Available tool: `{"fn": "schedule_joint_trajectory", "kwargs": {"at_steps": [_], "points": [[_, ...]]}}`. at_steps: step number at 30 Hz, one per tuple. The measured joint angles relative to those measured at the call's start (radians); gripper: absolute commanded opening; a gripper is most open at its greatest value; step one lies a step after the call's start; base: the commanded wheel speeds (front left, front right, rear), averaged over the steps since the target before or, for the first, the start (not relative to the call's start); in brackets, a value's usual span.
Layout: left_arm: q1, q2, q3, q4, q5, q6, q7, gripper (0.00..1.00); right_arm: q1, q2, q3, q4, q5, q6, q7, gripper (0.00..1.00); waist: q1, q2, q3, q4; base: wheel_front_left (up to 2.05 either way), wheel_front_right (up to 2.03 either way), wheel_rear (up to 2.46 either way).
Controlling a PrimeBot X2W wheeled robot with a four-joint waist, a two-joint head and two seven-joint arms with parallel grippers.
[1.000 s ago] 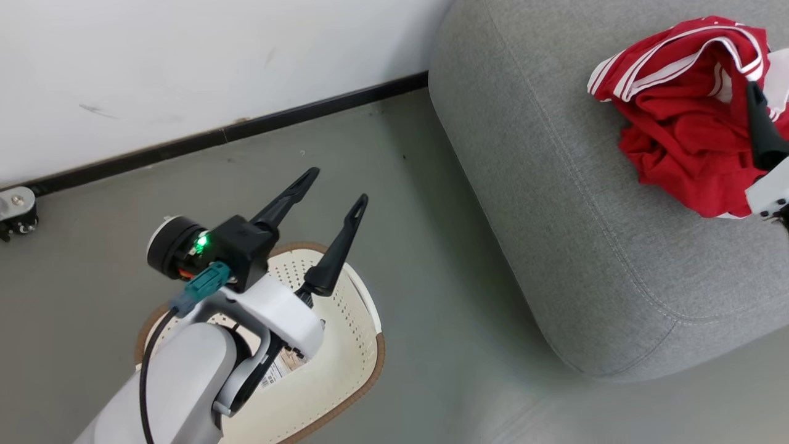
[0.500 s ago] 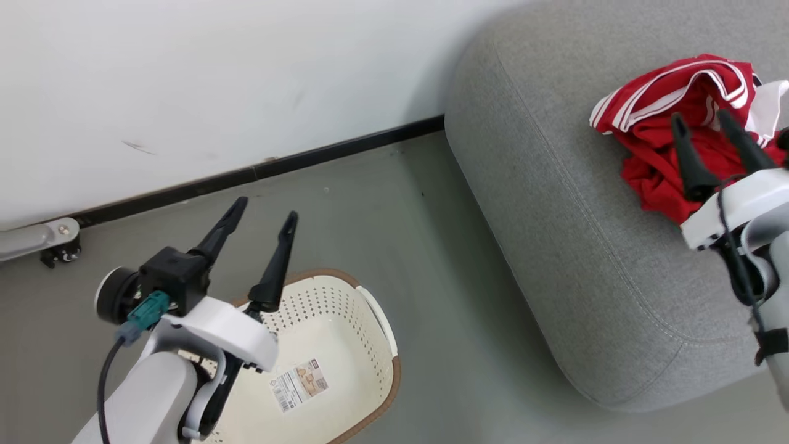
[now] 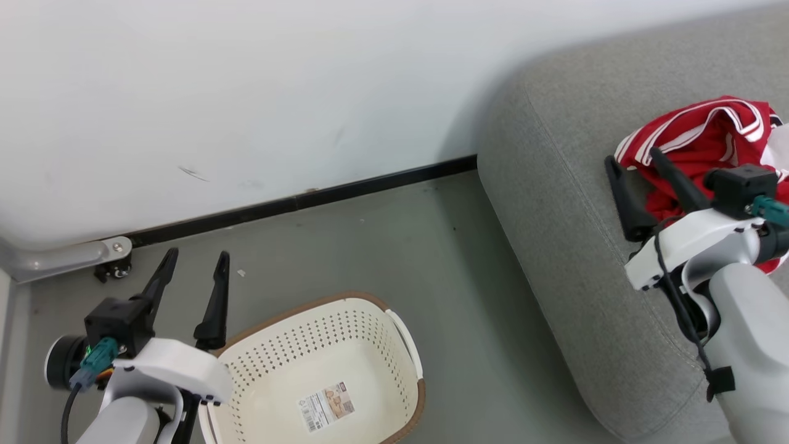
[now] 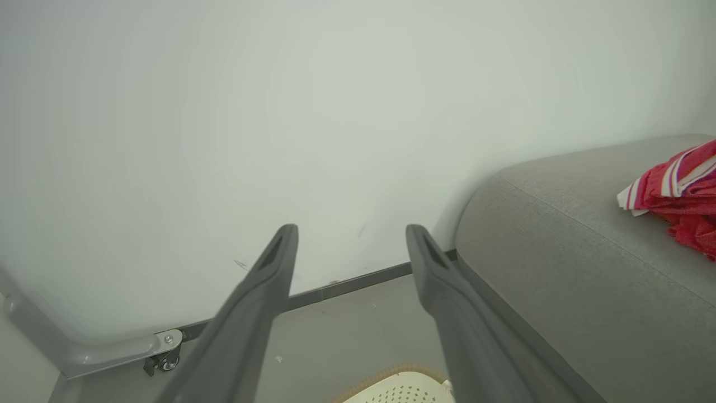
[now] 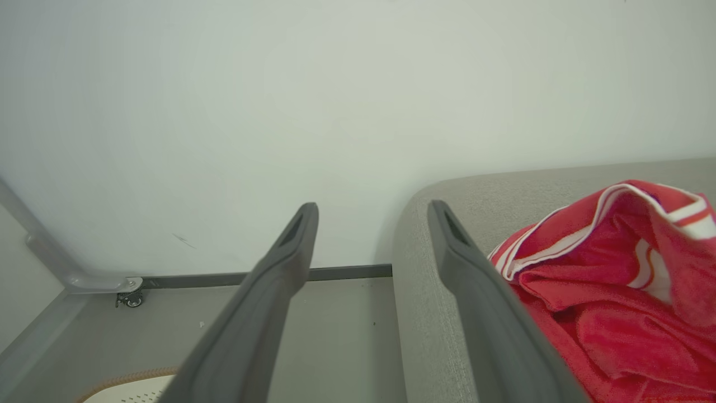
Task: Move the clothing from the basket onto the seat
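At the far left, the left pincer (image 3: 195, 262) is seen spread wide and empty, above the floor (image 3: 370, 234) just beside the basket (image 3: 345, 298). Nothing but a paper label (image 3: 325, 404) is seen in the basket. Further right lies the seat (image 3: 555, 246), over which the right pincer (image 3: 633, 159) is held fully open, gripping nothing. The clothing (image 3: 703, 132) is heaped on the seat just right of that pincer, so it is judged the nearer of the two; the garment appears still left to fetch.

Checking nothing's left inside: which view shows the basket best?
The head view: it looks down into the basket, its visible floor bare but for a label. Both wrist views catch just a sliver of it at their bottom edges.
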Motion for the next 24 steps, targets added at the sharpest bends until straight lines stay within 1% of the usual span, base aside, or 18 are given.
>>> {"fn": "schedule_joint_trajectory", "kwargs": {"at_steps": [5, 11, 14, 21, 24], "points": [[0.048, 0.001, 0.032, 0.015, -0.022, 0.026, -0.016, 1.0, 0.04, 0.032, -0.012, -0.024, -0.027, 0.0, 0.0, 1.0, 0.0, 0.0, -0.03, 0.023, 0.0, 0.0, 0.0], [0.101, -0.001, 0.068, 0.024, -0.045, 0.043, -0.03, 1.0, 0.096, 0.064, -0.033, -0.051, -0.053, 0.0, 0.0, 1.0, 0.0, 0.0, -0.065, 0.049, 0.0, 0.0, 0.0], [0.124, -0.002, 0.08, 0.026, -0.053, 0.044, -0.034, 1.0, 0.127, 0.077, -0.048, -0.069, -0.075, 0.0, 0.0, 1.0, 0.0, 0.0, -0.081, 0.063, 0.0, 0.0, 0.0], [0.176, -0.003, 0.096, 0.029, -0.059, 0.057, -0.043, 1.0, 0.215, 0.132, -0.093, -0.104, -0.104, 0.0, 0.0, 1.0, 0.0, 0.0, -0.115, 0.092, 0.0, 0.0, 0.0], [0.191, -0.001, 0.099, 0.033, -0.059, 0.065, -0.043, 1.0, 0.251, 0.14, -0.105, -0.117, -0.12, 0.0, 0.0, 1.0, 0.0, 0.0, -0.128, 0.103, 0.0, 0.0, 0.0]]}}
